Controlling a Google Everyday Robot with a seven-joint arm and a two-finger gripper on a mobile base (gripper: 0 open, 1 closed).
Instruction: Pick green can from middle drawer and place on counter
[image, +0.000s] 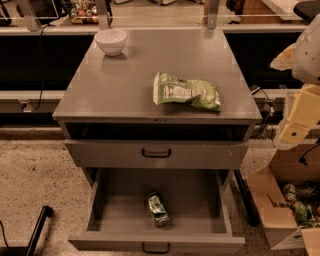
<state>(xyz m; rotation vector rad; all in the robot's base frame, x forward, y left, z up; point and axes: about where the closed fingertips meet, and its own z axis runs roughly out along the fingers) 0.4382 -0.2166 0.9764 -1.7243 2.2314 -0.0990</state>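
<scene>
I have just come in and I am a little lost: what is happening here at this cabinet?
A robot is working at a grey drawer cabinet. Its claw hangs at the right, beside the cabinet and well away from the can. The middle drawer stands open, and the green can lies inside it, not yet picked up. On the counter sit a white bowl and a green snack bag.

Can't read any text from here. The snack bag (186, 93) and green can (158, 209) have printing, but it's just blobs to me. Gripper (296, 125) sits at the right edge, beside the counter (115, 85).
</scene>
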